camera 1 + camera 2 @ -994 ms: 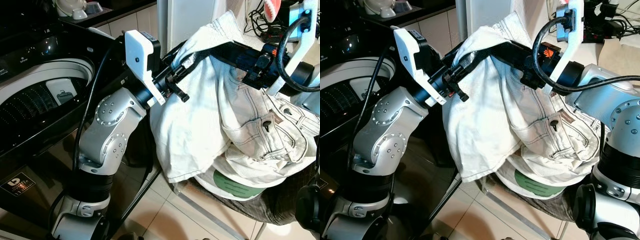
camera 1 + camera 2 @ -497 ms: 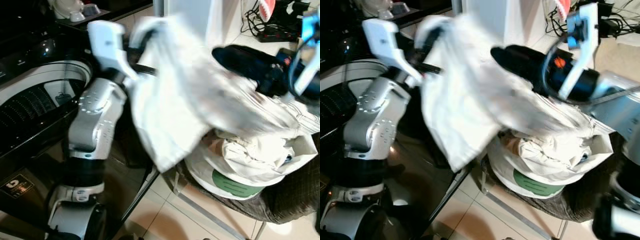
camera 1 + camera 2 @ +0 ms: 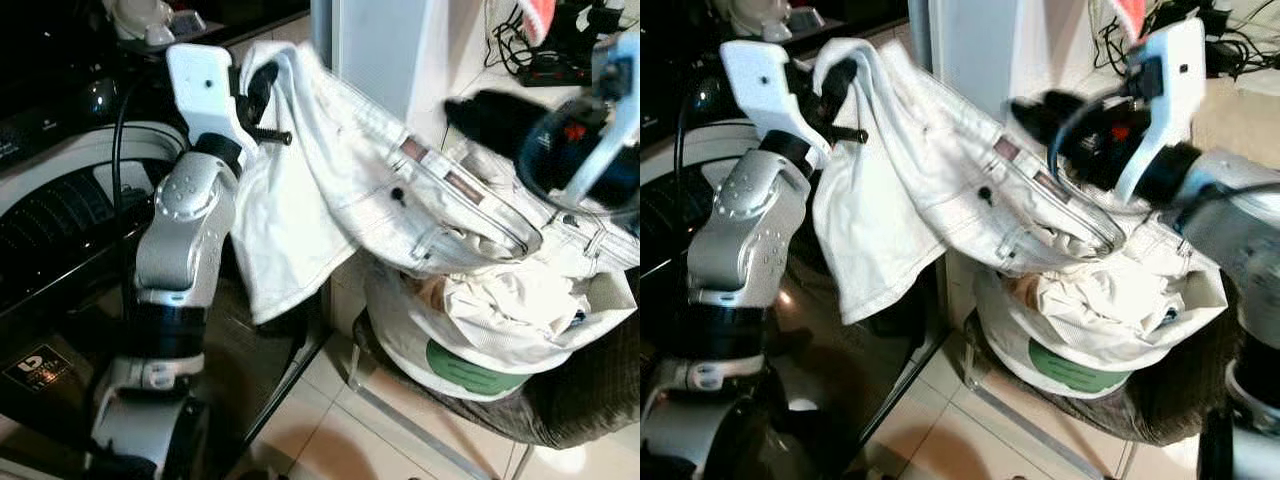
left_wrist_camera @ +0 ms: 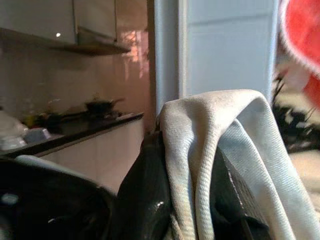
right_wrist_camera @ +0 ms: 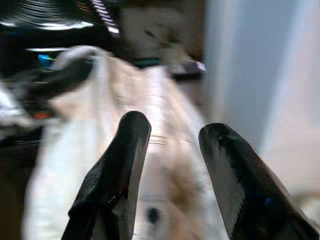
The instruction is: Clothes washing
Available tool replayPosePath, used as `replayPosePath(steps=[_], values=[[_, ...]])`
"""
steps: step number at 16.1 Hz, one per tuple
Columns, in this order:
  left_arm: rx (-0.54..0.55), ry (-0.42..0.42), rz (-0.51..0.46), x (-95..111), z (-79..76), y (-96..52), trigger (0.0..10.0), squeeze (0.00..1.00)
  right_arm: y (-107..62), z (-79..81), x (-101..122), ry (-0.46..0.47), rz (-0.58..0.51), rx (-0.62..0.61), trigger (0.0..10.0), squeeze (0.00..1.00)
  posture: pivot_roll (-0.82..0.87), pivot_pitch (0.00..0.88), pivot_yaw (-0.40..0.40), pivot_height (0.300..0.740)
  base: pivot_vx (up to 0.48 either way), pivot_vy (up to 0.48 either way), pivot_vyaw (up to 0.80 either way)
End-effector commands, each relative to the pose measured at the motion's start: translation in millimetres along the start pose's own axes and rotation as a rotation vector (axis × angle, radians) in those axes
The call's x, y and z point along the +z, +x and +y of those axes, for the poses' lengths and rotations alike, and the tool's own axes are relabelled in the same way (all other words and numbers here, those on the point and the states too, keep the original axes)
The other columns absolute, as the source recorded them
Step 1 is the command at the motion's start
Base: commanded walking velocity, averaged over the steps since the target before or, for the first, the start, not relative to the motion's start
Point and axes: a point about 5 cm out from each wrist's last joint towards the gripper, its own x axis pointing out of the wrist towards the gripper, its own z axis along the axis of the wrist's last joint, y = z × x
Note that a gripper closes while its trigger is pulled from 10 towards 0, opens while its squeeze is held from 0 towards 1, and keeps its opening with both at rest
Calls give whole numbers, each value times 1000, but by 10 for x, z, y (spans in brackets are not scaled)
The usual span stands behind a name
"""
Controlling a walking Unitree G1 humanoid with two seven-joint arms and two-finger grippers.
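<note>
My left gripper (image 3: pixel 262 85) is raised high beside the washing machine (image 3: pixel 70 190), its fingers (image 4: pixel 145 195) clenched on a fold of the white trousers (image 3: pixel 340 190), which drape over them and hang down in a long flap along the machine's front right edge. From that grip the trousers stretch across to the right, their waistband and dark button facing up, and the far end sags onto the heap of pale laundry (image 3: pixel 490 320) piled in the basket (image 3: pixel 590 400) on the dark chair seat. My right gripper (image 5: pixel 172 165) hovers above the trousers near the top of the heap, its fingers (image 5: pixel 117 170) spread apart and holding nothing, the cloth lying blurred beyond them. The machine's lid is up, and its dark ribbed drum shows at the left. Behind the trousers stands a tall white cabinet (image 3: pixel 385 50).
</note>
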Motion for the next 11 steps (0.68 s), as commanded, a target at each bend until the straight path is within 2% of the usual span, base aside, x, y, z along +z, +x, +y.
replayPosePath(steps=[1,2,3,4,5,6,7,9,10,11], values=[[26,85,-21,105,100,107,0,0,51,8,-5,-27,-2,-21,10000,0,-93,0,76,740,0,0,0],[105,218,-22,213,342,278,0,0,90,56,-34,-30,0,-5,10000,0,-90,0,74,740,0,0,0],[214,410,-47,443,628,419,0,0,126,155,-27,-27,-18,54,10000,0,-91,0,78,740,0,0,0],[257,488,-55,562,748,461,0,0,141,206,-24,-27,-27,85,10000,0,-94,0,83,740,0,0,0],[362,685,-63,852,1012,509,0,0,165,317,-26,-30,-37,145,10000,0,-99,0,92,740,0,0,0],[419,773,-63,985,1141,499,0,0,176,366,-32,-27,-38,166,10000,0,-101,0,101,740,0,0,0],[501,941,-31,1156,1338,461,0,0,193,431,-52,-25,-36,188,10000,0,-106,0,108,740,0,0,0],[606,1148,35,1294,1591,351,0,0,197,480,-86,-29,-29,195,10000,0,-110,0,118,740,0,0,0],[626,1201,65,1285,1659,316,0,0,201,496,-89,-27,-30,200,10000,0,-110,0,118,740,0,0,0],[633,1217,103,1236,1713,287,0,0,206,518,-90,-25,-32,210,10000,0,-108,0,115,740,0,0,0]])
